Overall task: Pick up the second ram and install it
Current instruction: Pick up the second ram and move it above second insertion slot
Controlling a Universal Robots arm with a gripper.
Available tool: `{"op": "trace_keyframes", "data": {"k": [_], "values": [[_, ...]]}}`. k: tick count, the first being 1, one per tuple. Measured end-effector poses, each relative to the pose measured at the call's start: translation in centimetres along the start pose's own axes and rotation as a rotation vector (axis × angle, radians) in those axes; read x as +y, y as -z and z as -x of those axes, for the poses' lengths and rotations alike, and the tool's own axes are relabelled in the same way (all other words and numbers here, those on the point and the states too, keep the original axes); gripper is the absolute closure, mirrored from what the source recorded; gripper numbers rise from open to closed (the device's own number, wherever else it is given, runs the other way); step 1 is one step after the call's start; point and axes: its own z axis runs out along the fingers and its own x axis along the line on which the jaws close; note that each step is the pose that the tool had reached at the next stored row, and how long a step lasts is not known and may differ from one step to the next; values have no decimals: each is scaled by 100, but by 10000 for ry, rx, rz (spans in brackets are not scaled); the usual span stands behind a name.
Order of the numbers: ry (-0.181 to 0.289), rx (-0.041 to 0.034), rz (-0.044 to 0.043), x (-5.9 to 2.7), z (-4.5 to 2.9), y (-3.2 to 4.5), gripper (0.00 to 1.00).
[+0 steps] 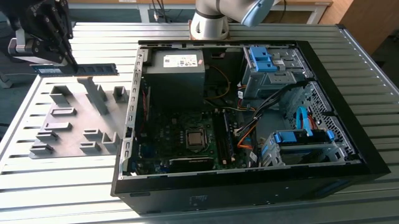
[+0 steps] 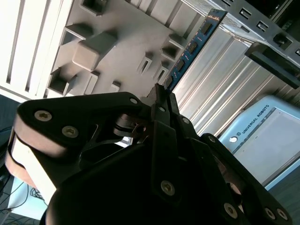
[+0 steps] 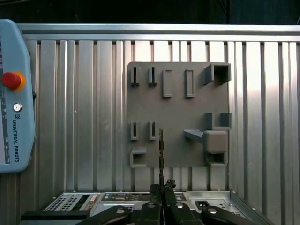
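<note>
The second ram [image 1: 76,70], a thin blue-green strip with dark chips, hangs level in the air above the grey holder plate [image 1: 68,140], at the exterior view's left. My black gripper [image 1: 67,63] is shut on it from above. In the second wrist view the ram [image 2: 190,49] runs out from between my fingertips [image 2: 159,96] over the plate [image 2: 117,42]. In the first wrist view the ram [image 3: 161,150] shows edge-on, pinched by the gripper [image 3: 162,187]. The open computer case [image 1: 349,140] lies at the exterior view's right, with the motherboard's memory slots [image 1: 223,137] inside.
The grey plate carries several upright holder blocks [image 1: 93,93]. A ribbed metal table [image 1: 56,182] bears everything. The case holds a power supply [image 1: 174,70], blue drive cages [image 1: 262,58] and loose cables [image 1: 249,133]. A teach pendant [image 3: 14,93] lies beside the plate.
</note>
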Motion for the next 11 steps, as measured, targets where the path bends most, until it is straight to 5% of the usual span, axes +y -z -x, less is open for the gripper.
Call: {"op": "trace_keyframes", "data": {"k": [11], "values": [[0, 1, 1, -175, 3, 3, 86]]}}
